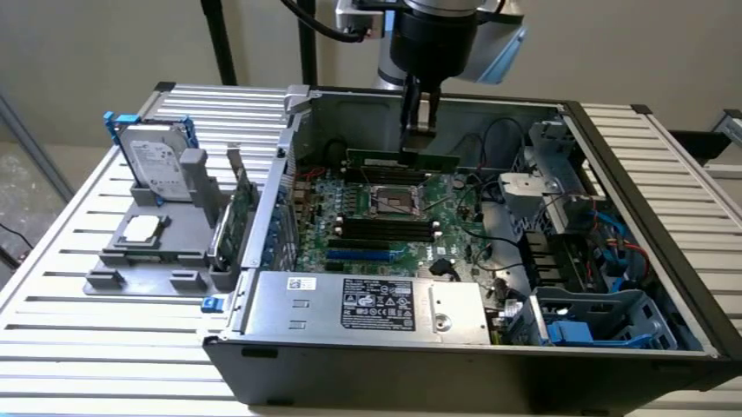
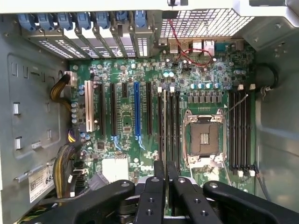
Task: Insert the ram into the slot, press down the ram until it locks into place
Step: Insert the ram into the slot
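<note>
Pale wall and a white slatted table point(image 1: 69, 287) sit behind the open computer case point(image 1: 464, 373), which lies with its motherboard point(image 1: 447, 195) facing up.

In the exterior view your gripper point(image 1: 416, 141) is pinched closed on the ram point(image 1: 377, 159). It holds the stick at the middle of its upper edge, so the stick hangs level in the air near the case's far wall, touching nothing. Treat the ram as light, thin and stiff but fragile. The bare long edge looks like the safe place to hold it, away from the chips and the contact row. The slot point(image 1: 377, 228) is one of the parallel black sockets between the CPU socket point(image 1: 394, 201) and the blue slot point(image 1: 365, 254). The ram is well above it and not yet seated. The power supply point(image 1: 365, 304) lines the case's near edge and cables point(image 1: 614, 243) crowd the exterior view's right side, so the open room is straight above the board.

In the wrist view the fingers point(image 2: 158, 186) close around the ram point(image 2: 164, 126), which appears edge-on as a thin pale line. It runs parallel to the slot point(image 2: 170, 130) and its neighbours, between the blue slot point(image 2: 137, 112) and the CPU socket point(image 2: 204, 137). You cannot tell which socket it sits over. The sockets are packed tight together, so expect little sideways margin.
</note>
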{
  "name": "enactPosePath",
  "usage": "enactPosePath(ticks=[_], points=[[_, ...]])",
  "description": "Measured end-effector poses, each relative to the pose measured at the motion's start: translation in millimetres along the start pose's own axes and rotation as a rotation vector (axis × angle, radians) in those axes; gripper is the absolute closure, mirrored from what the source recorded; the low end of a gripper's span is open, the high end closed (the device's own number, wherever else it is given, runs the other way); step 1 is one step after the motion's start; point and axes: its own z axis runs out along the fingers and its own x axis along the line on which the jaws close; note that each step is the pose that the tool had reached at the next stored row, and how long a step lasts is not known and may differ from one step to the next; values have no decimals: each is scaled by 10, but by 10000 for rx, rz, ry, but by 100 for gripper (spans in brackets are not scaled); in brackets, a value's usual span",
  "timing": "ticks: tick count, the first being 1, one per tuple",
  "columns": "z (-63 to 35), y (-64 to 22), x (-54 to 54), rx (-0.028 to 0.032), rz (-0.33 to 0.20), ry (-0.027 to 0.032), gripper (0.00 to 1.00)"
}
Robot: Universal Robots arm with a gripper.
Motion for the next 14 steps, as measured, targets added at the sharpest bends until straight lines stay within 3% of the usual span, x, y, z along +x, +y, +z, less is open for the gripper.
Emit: enactPosePath(ticks=[14], points=[[255, -6, -1, -2, -179, 5, 87]])
